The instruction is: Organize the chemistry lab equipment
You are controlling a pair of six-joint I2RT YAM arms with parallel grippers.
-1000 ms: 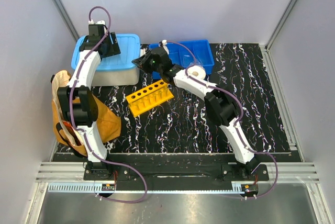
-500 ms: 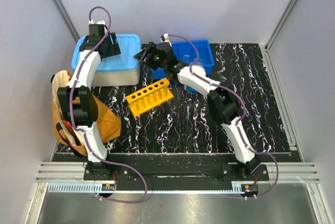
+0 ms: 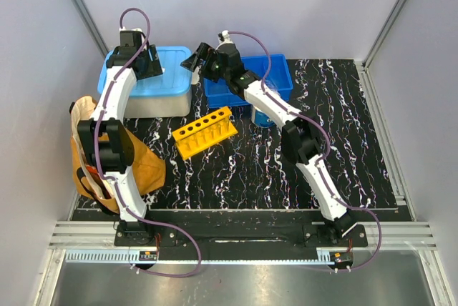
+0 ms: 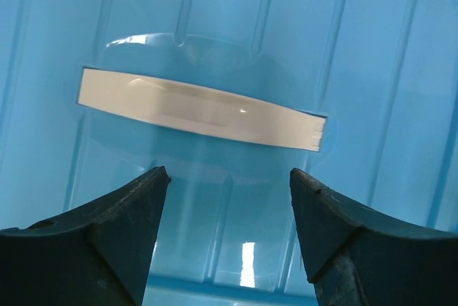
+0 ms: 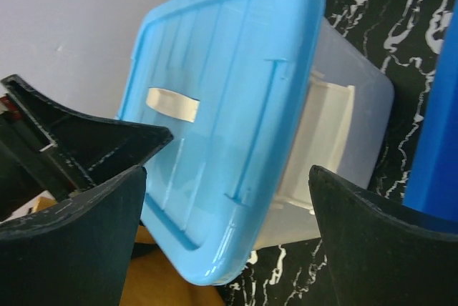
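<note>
The yellow test-tube rack (image 3: 205, 131) lies at an angle on the black marbled table, with no gripper touching it. My right gripper (image 3: 195, 59) hangs open behind the rack, between the blue-lidded box and the blue tray. In the right wrist view its jaws (image 5: 227, 171) stand wide with nothing between them, facing the box's lid (image 5: 229, 99). My left gripper (image 3: 137, 63) hovers over that lid. In the left wrist view it (image 4: 227, 177) is open just above the white strip (image 4: 200, 109) and holds nothing.
The blue-lidded clear box (image 3: 150, 81) stands at the back left with a white latch (image 5: 322, 141) on its side. A blue tray (image 3: 259, 77) sits behind the right arm. A tan-yellow bag (image 3: 139, 166) lies at the table's left edge.
My right arm has swung back, away from the rack, and its jaws have opened wide. The left arm has stayed put.
</note>
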